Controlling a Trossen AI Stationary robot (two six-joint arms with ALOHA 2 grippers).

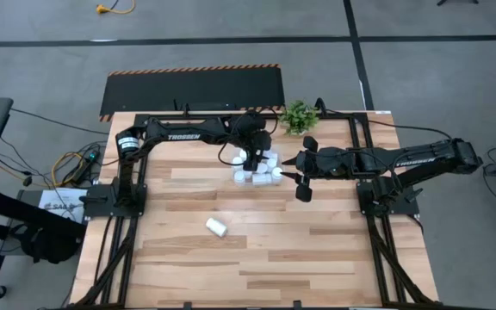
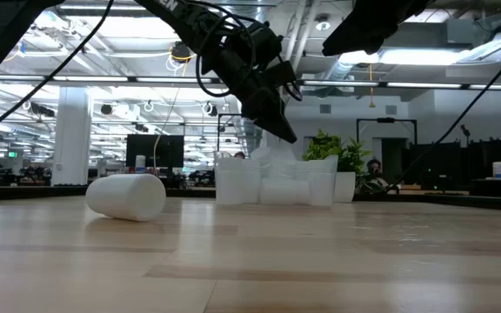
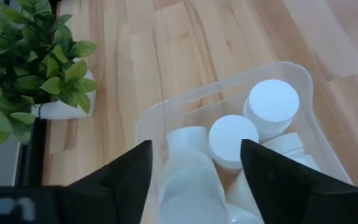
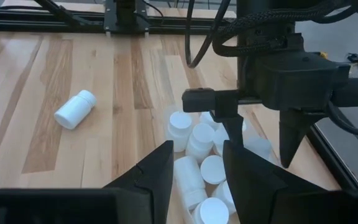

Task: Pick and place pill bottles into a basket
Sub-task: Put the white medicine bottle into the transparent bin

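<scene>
The left hand hangs right over the small clear plastic basket, fingers spread apart with a white bottle lying between them but not pinched. That shallow see-through rectangular bin with rounded corners sits toward the far middle of the light wooden table, and it is crowded with small white cylindrical pill bottles, some upright with their round caps facing up, some tipped on their sides. In the left wrist view two caps stand side by side just beyond the fingers, one nearer the bin's wall. From table height, the left arm slants down onto the pile and its tip sits at the top of the heap.

Just right of the basket, the right hand is poised above the table with its fingers partly open and nothing between them. Its wrist view looks over the packed bin toward the left arm's hand standing over it.

One lone white pill bottle lies on its side out on the open table, nearer than the basket and a little to the left, well apart from it. The low view has it toppled left of the bin. A small green potted plant in a white pot stands at the far edge, just beyond the basket and slightly right.
</scene>
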